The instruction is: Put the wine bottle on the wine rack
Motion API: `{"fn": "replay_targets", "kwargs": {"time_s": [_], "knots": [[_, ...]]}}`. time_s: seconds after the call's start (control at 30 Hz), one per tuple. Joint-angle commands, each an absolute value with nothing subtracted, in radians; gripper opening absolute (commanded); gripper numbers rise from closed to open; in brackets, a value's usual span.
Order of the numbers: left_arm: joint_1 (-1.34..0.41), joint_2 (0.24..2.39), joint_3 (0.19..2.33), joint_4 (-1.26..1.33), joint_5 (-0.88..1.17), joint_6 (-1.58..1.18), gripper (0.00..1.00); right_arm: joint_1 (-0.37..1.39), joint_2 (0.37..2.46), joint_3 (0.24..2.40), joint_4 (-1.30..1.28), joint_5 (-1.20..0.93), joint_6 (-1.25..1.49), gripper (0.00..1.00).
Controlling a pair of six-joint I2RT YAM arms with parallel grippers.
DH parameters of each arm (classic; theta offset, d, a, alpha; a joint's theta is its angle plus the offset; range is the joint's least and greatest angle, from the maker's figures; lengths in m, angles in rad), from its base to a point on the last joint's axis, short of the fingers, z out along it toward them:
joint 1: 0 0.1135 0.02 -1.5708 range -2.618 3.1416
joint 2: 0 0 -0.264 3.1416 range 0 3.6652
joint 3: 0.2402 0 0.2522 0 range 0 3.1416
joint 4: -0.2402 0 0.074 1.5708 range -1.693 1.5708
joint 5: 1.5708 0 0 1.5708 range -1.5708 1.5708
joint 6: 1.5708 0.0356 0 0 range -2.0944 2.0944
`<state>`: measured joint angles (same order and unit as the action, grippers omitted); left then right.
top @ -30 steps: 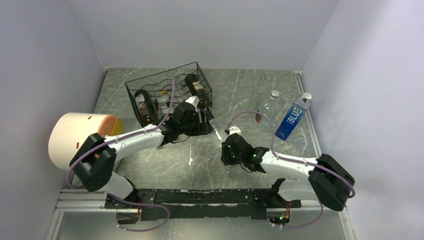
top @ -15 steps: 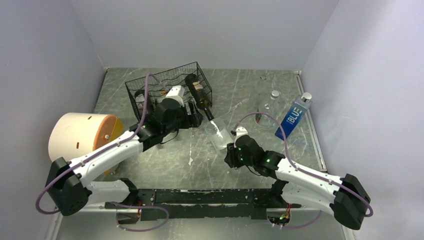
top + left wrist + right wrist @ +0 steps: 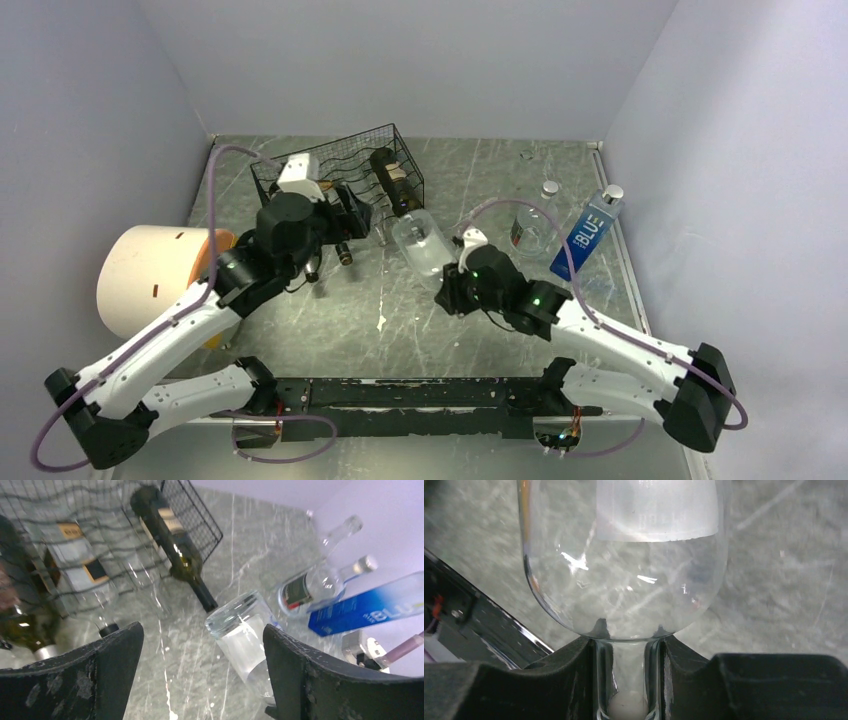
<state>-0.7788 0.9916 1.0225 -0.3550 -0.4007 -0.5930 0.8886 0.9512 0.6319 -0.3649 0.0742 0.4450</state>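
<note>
Remote view of the placing step. The right gripper (image 3: 626, 680) has its fingers (image 3: 574, 680) clamped on the thin neck of the clear wine bottle (image 3: 420, 243), which I hold off the table (image 3: 480, 180), tilted, with its base towards the wine rack (image 3: 300, 170). The left gripper (image 3: 202, 645) stands in front of the rack's open side with its fingers (image 3: 100, 675) wide apart and nothing between them.

A dark bottle (image 3: 392, 180) already lies in the rack's right end, and its neck juts out to just beside the base of the bottle I carry; whether the two touch I cannot tell.

Hazards, as I judge them:
- The grip is on smooth glass at the far end from the heavy body, so the bottle may swing or slip through the pads if I turn the wrist quickly
- Driving the base forward on this line may strike the dark bottle's neck and push it, or the whole light wire rack, backwards
- The free rows lie nearer the left arm, so the two arms may meet in front of the rack
- The base may catch on a wavy rod instead of sliding in
</note>
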Motion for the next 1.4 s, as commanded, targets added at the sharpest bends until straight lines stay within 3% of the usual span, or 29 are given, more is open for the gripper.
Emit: {"fn": "replay_targets", "kwargs": {"time_s": [0.0,0.5,0.87,1.37], "knots": [[-0.777,0.927,1.095,-0.424,-0.546,-0.536,0.94,0.889,1.039,0.851,-0.072,0.093,0.409,0.0],[-0.777,0.752,0.994,-0.5,-0.626,-0.574,0.98,0.791,1.574,1.412,-0.055,0.155,0.333,0.0],[-0.776,0.602,0.886,-0.454,-0.562,-0.51,0.96,0.706,1.829,1.721,-0.244,0.112,0.278,0.0],[-0.777,0.608,0.863,-0.46,-0.544,-0.503,0.96,0.656,2.08,1.986,-0.387,0.082,0.228,0.0]]}}
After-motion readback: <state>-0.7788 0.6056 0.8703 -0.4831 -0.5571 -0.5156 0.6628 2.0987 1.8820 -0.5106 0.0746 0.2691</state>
